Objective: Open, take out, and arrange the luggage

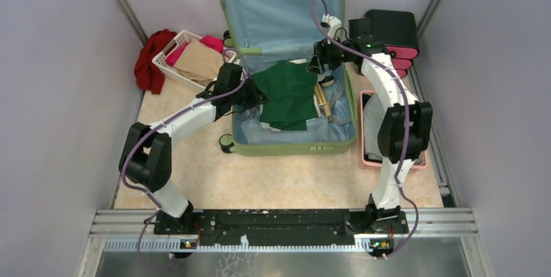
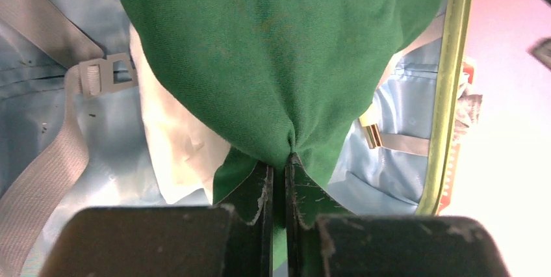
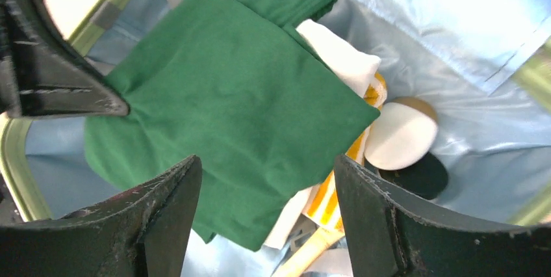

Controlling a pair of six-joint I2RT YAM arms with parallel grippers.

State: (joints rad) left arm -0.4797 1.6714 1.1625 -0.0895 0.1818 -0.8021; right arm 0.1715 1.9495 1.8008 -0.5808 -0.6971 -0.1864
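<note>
Left gripper has its fingers pinched tight on an edge of the green cloth, inside the suitcase near its left wall. Suitcase lies open mid-table, lid up at its far side. Right gripper hangs over the suitcase's right half, fingers wide apart, holding nothing. White fabric and a yellow-striped item under the cloth. White basket of clothes left of the suitcase, black-and-pink box right of it.
</note>
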